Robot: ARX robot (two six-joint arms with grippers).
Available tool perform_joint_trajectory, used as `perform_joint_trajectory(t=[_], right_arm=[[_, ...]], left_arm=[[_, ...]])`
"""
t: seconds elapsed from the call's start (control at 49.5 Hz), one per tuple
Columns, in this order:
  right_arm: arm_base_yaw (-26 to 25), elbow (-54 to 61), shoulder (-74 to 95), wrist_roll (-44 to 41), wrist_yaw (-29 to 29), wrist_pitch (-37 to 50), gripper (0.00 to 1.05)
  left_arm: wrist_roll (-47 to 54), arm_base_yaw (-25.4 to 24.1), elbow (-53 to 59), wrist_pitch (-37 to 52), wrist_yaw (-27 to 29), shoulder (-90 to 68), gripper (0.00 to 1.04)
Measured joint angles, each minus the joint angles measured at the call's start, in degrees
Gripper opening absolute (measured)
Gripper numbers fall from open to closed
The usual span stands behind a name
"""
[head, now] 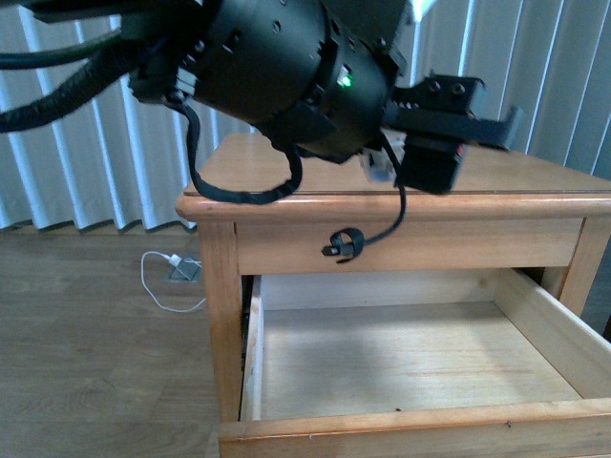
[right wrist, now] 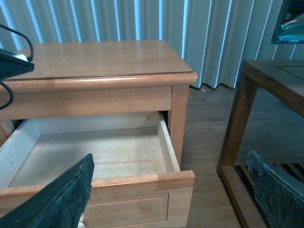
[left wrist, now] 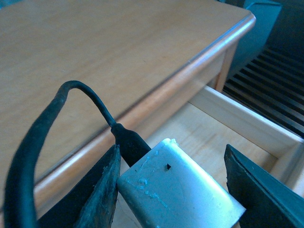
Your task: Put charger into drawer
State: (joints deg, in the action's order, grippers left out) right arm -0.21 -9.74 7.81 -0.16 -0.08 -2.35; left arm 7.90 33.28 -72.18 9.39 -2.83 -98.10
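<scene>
Starts with the bench (head: 535,176), standing over and behind the drawer (head: 401,358). Finds that drawer pulled well out, pale wood floor showing, so as to take a drop from overhead. Shows the left tool (left wrist: 175,190) closed on the charger (left wrist: 190,204) by two opposite sides, up in the air well above the drawer, higher than the bench's front lip (probably this high to clear that lip). Has the right tool (right wrist: 168,192) spread wide and gripping nothing, out in front of the drawer, seemingly parked clear of the drop. Reads the charger as a small white block, hard, round-cornered, faintly scuffed. Trails a thin black cable (left wrist: 42,128) in a stiff arch from one end, with its tied bundle (head: 344,243) dangling against the bench's front just above the drawer, so likely to lag behind the block.
</scene>
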Motion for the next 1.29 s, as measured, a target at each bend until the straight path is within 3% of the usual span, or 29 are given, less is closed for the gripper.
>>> perform_joint_trajectory(t=[0.646, 0.929, 1.111, 1.293], right_arm=[[0.0, 0.0, 0.0, 0.0, 0.0, 0.0, 0.96], [0.0, 0.0, 0.0, 0.0, 0.0, 0.0, 0.96], [0.0, 0.0, 0.0, 0.0, 0.0, 0.0, 0.96], [0.0, 0.0, 0.0, 0.0, 0.0, 0.0, 0.96]], left_arm=[[1.1, 2.4, -3.0, -1.8, 2.4, -15.2, 0.60], [1.9, 2.8, -3.6, -1.4, 2.8, -15.7, 1.00], [2.8, 3.2, 0.6, 1.2, 4.1, -10.6, 0.99], [2.3, 1.3, 9.3, 7.5, 9.0, 3.2, 0.99]])
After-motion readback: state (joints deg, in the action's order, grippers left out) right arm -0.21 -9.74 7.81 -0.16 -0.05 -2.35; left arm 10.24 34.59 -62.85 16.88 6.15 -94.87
